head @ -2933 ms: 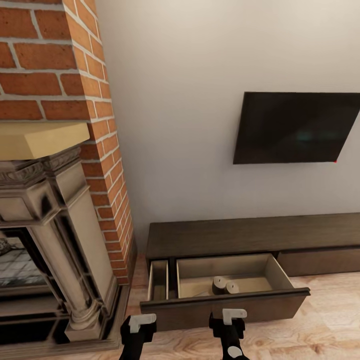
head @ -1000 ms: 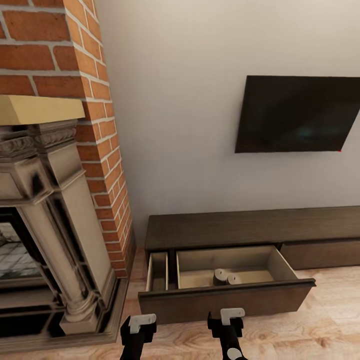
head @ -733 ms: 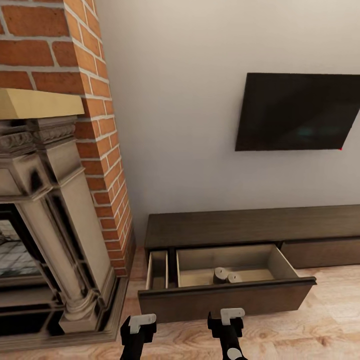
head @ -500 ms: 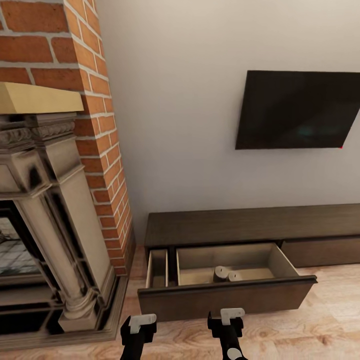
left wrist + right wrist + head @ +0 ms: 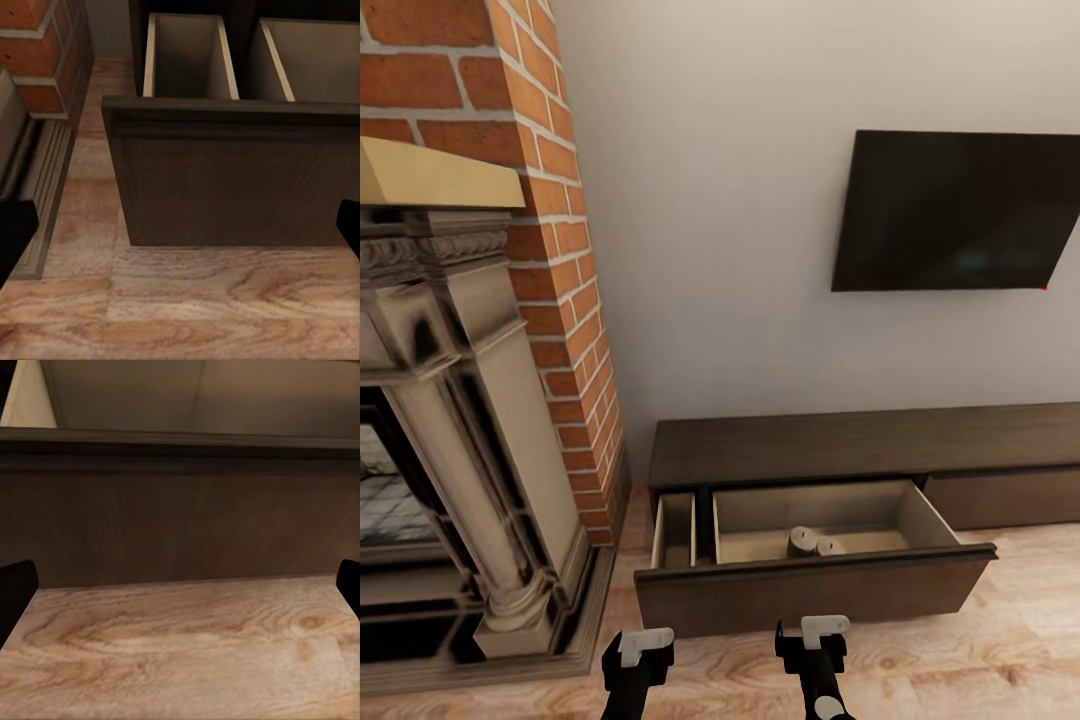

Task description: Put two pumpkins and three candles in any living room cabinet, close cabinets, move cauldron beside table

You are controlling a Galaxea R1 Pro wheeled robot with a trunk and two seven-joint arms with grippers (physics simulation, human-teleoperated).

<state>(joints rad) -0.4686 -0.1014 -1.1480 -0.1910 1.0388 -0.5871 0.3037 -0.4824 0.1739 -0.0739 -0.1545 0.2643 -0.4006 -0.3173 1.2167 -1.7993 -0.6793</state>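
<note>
Two candles (image 5: pixel 812 543) in the cabinet's (image 5: pixel 860 447) open drawer (image 5: pixel 815 590) — no legible writing.

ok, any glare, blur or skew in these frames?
Head view: sharp; the TV has a faint sheen and its outline is skewed; the candles sit in drawer shade. Left wrist view: soft, drawer front slightly blurred. Right wrist view: blurrier, dim drawer front.

Candles (image 5: pixel 812 543) half-hidden behind drawer front (image 5: pixel 815 590)
</note>
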